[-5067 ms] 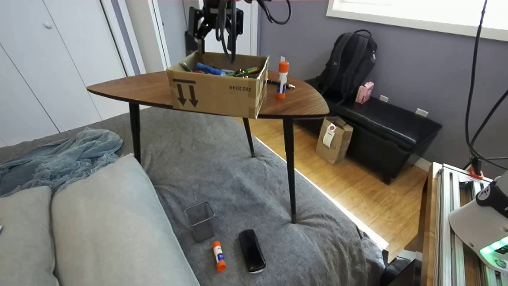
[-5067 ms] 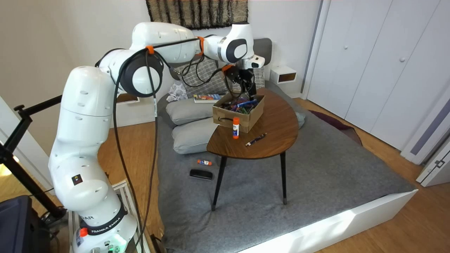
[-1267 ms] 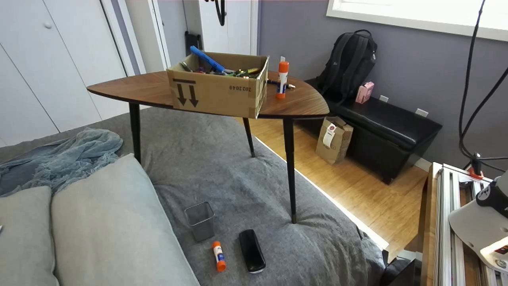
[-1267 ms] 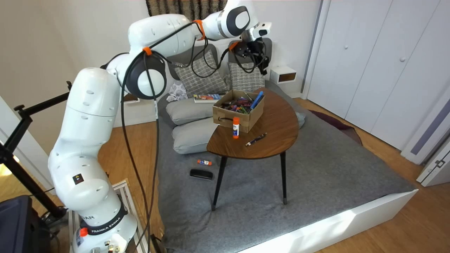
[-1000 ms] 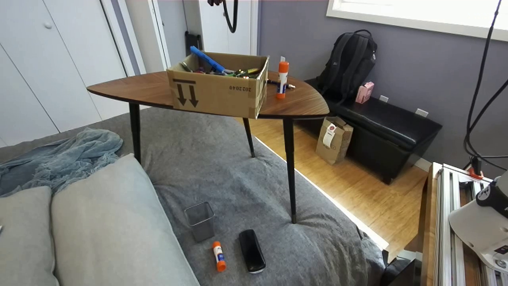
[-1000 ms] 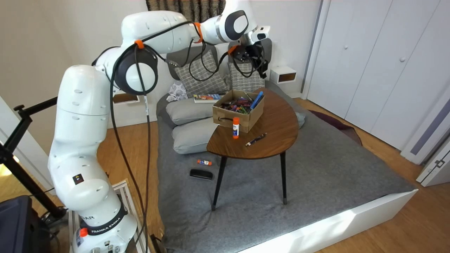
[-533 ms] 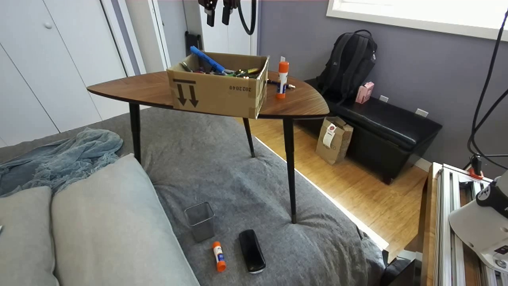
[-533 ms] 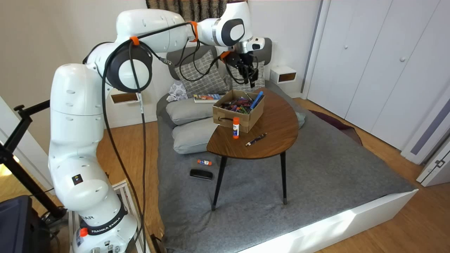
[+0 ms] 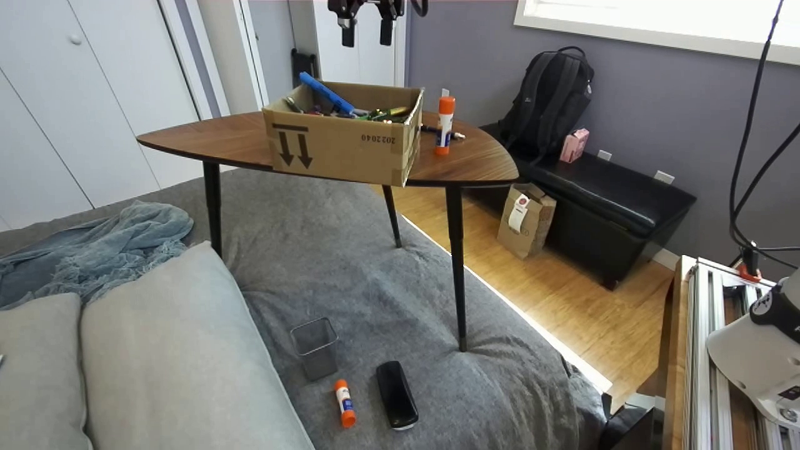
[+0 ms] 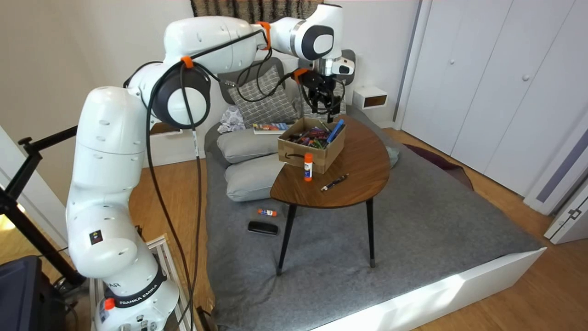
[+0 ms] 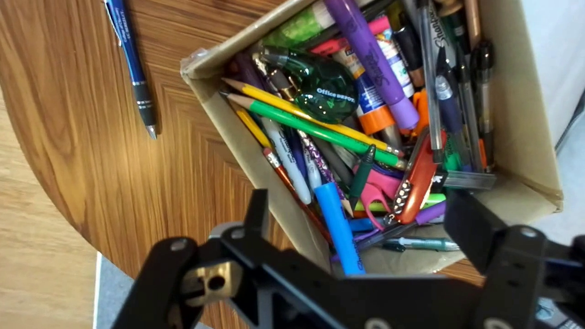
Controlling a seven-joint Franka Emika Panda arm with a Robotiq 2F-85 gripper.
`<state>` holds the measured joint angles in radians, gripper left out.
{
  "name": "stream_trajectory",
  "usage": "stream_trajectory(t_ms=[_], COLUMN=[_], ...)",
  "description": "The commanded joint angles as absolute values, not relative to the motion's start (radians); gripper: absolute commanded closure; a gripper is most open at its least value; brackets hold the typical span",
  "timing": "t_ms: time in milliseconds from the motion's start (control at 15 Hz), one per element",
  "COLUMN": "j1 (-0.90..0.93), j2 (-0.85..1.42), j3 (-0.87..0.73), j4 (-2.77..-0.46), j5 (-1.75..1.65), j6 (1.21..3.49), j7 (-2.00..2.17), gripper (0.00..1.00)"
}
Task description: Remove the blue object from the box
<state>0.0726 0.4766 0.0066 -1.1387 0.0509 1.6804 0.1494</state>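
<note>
Blue marker (image 9: 326,92): one; contained in the box (image 9: 350,150), tilted, its upper end raised above the rim, at far left in an exterior view. Box: brown cardboard, open-topped, set on a wooden table (image 9: 212,134); stocked with pens (image 11: 431,87) and pencils (image 11: 315,130). Gripper (image 9: 367,37): one, black; suspended higher than the box, apart from the marker, fingers spread wide. Upright glue stick (image 9: 445,125): orange-capped; placed on the table, right of the box in an exterior view. Black case (image 9: 397,395): one; laid on the grey bedspread (image 9: 531,400), near side.
</note>
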Motion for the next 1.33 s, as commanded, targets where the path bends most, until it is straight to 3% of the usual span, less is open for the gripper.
stream_trajectory(t_ms=[0,1267], j1=[0.073,0.111], j2=[0.481,0.81], j3=[0.009,0.013], j4=[-1.134,-0.739], j5=[0.051,-0.012], j6=[1.68,1.638], j7=[0.149,-0.008], gripper=[0.02,0.0])
